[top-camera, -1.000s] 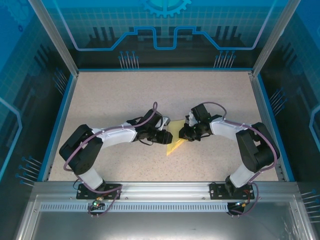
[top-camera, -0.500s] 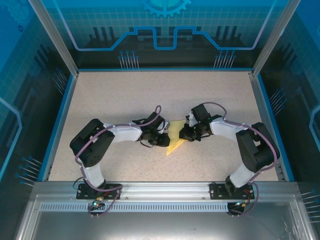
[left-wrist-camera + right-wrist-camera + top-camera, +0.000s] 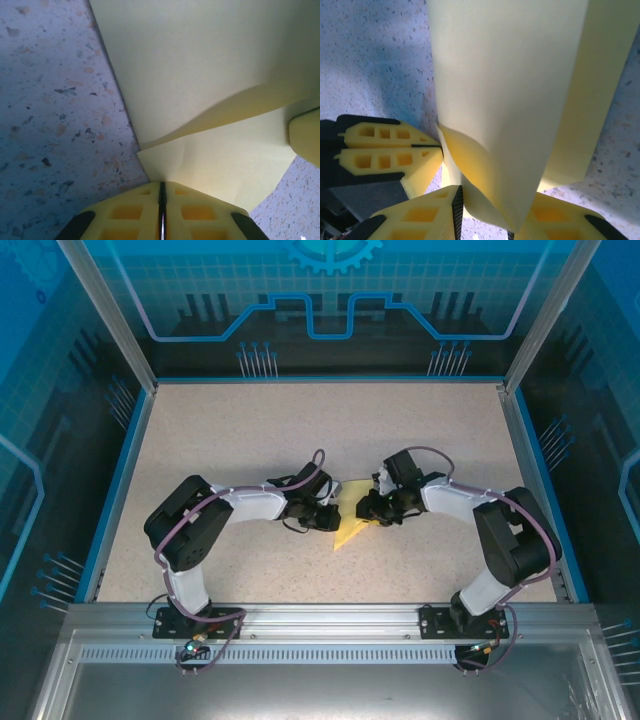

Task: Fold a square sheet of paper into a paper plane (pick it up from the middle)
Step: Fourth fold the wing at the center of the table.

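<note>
Left fingers (image 3: 130,212) together, seemingly pinching paper (image 3: 350,527) | right fingers (image 3: 420,220) apart astride it | tip points near-left diagonally

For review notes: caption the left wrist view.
Left gripper pinching a corner of the folded yellow paper over the speckled table.

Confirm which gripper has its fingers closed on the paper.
The left gripper: its fingers meet in a thin seam on a corner of the paper. The right gripper has its fingers apart, with a paper fold between them.
</note>
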